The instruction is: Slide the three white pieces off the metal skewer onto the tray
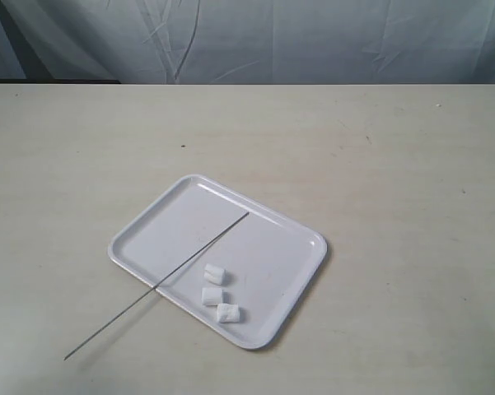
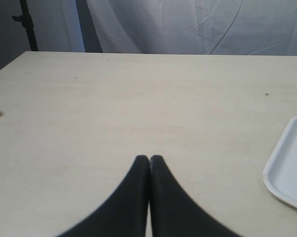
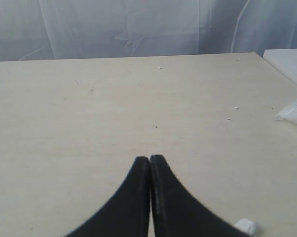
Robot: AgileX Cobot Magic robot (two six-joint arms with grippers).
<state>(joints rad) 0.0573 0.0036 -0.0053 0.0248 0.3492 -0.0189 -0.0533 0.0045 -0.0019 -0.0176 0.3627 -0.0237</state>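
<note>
Beige table (image 1: 395, 164) bears tray (image 1: 185, 218); wrinkled white curtain (image 1: 313, 41) behind.

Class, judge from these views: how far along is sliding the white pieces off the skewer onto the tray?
Done: the three white pieces lie loose on the tray; the metal skewer lies bare across its rim. In hand: nothing; left gripper and right gripper are shut, empty, over the table. Left: apparently nothing.

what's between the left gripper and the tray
Nothing but bare table separates the left gripper from the tray, shown in the left wrist view.
</note>
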